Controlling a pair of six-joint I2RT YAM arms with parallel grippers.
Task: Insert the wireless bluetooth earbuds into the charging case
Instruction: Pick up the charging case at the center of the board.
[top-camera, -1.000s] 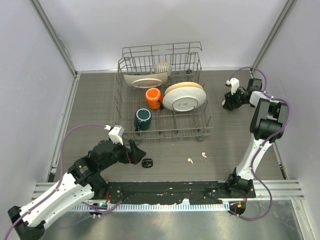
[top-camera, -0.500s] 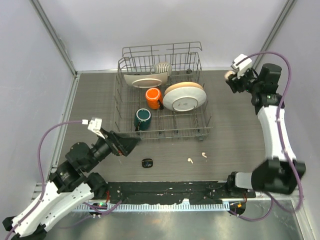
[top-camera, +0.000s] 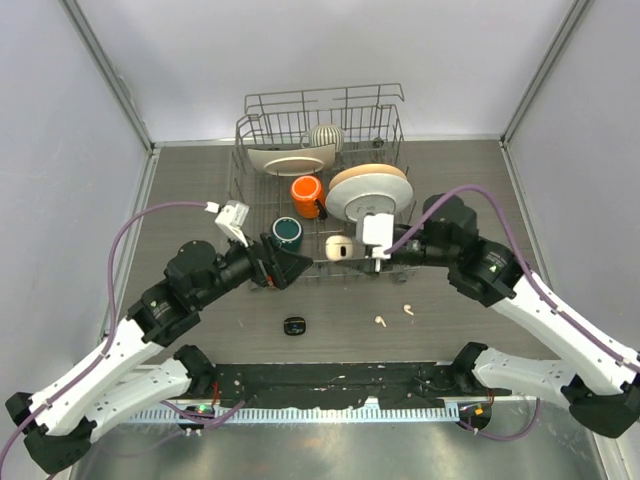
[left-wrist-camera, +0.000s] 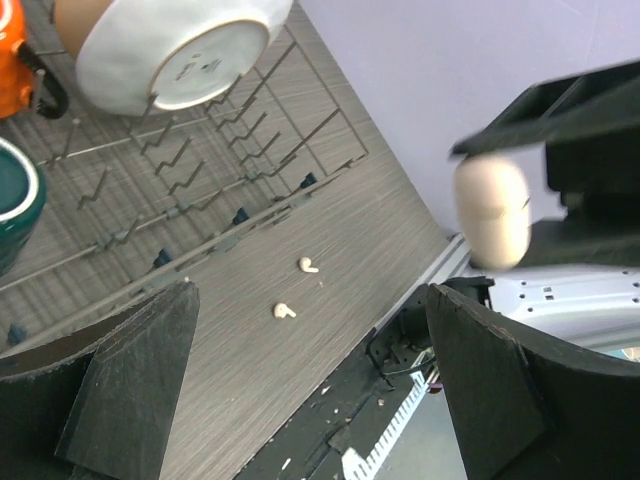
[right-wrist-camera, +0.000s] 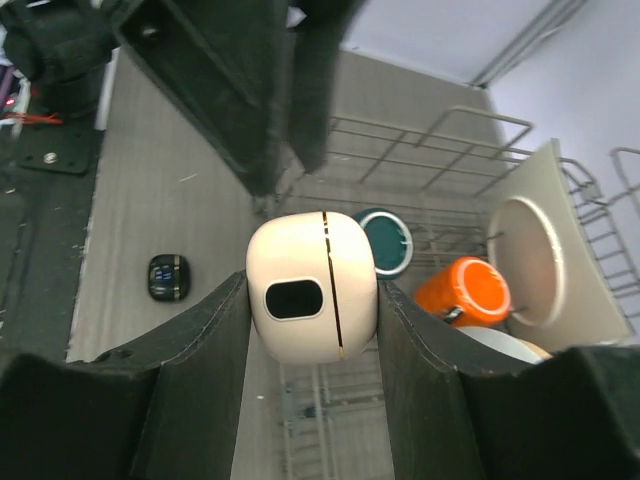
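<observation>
While the left gripper (top-camera: 283, 266) hangs at the front-left edge of the dish rack (top-camera: 322, 93) with its fingers wide apart and holding nothing, a small black case (top-camera: 293, 325) lies on the table (top-camera: 190, 190) in front of the rack. Over the rack's front rail, the right gripper (top-camera: 345, 247) is clamped on a cream-white charging case (top-camera: 338, 245), its lid shut. A cream-white earbud (top-camera: 380, 320) and a second earbud (top-camera: 408, 309) lie in front of the rack's right half, near each other but not touching.
</observation>
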